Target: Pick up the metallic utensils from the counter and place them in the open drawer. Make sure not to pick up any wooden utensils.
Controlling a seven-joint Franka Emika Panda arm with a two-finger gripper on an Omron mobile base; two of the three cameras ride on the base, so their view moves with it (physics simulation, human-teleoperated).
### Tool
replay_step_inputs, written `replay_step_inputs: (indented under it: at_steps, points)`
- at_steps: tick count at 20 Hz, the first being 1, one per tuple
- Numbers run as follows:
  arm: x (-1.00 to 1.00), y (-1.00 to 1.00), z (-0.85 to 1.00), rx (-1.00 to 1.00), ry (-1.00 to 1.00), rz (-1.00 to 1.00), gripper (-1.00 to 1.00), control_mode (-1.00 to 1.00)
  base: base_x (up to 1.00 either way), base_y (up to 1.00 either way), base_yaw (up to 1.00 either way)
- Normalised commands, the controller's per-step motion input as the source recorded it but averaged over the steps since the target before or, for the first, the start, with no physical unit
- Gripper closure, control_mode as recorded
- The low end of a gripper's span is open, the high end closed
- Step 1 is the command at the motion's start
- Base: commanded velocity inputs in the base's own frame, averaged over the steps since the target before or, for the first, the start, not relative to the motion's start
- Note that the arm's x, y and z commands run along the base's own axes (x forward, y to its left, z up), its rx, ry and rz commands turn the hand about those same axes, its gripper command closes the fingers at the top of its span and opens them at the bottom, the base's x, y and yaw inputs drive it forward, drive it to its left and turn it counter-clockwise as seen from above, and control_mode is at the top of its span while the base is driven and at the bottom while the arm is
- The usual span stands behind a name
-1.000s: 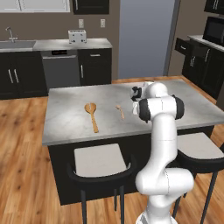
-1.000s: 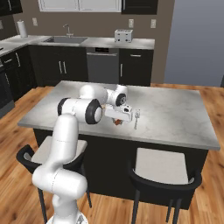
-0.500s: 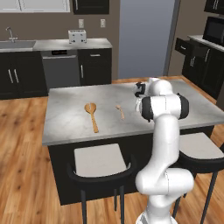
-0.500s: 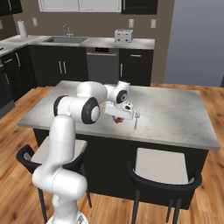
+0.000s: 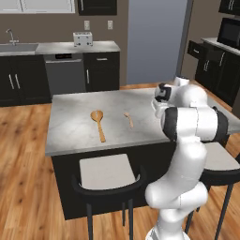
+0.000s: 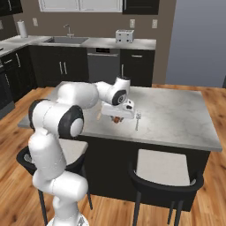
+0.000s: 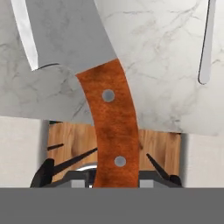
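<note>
The knife (image 7: 109,109), with a silver blade and an orange-red riveted handle, hangs close under the hand, lifted off the marble counter (image 6: 176,119). My gripper (image 7: 116,181) is shut on its handle. From the right base the gripper (image 6: 117,115) hovers low over the counter's middle, and the knife (image 6: 115,120) shows as an orange spot beneath it. The thin silvery utensil (image 6: 137,120) lies flat just to the right, also the utensil (image 7: 206,43). The large wooden spoon (image 5: 98,123) and the small wooden spoon (image 5: 128,119) lie further left. An open black drawer (image 5: 196,48) juts from the far right cabinets.
Two stools (image 5: 104,171) (image 6: 163,167) stand along the counter's near edge. A pale back counter carries a toaster (image 5: 82,39) and a sink (image 5: 18,47). Wood floor surrounds the island.
The hand has shifted slightly toward the left of the right base view with the knife in it, and the arm's elbow has swung back. The utensils on the counter have not moved.
</note>
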Motion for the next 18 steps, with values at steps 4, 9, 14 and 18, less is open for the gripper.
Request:
replay_step_inputs:
  at_steps: [4, 9, 14, 18]
  points:
    - [-1.00, 0.03, 0.16, -0.07, -0.15, 0.17, 1.00, -1.00, 0.00, 0.00, 0.00]
    - [-1.00, 0.27, 0.23, -0.17, -0.04, 0.14, 1.00, -1.00, 0.00, 0.00, 0.00]
    - [-1.00, 0.44, 0.65, -0.18, 0.00, 0.08, 1.00, -1.00, 0.00, 0.00, 0.00]
    - [-0.94, 0.21, 0.86, -0.03, -0.01, 0.00, 1.00, -1.00, 0.00, 0.00, 0.00]
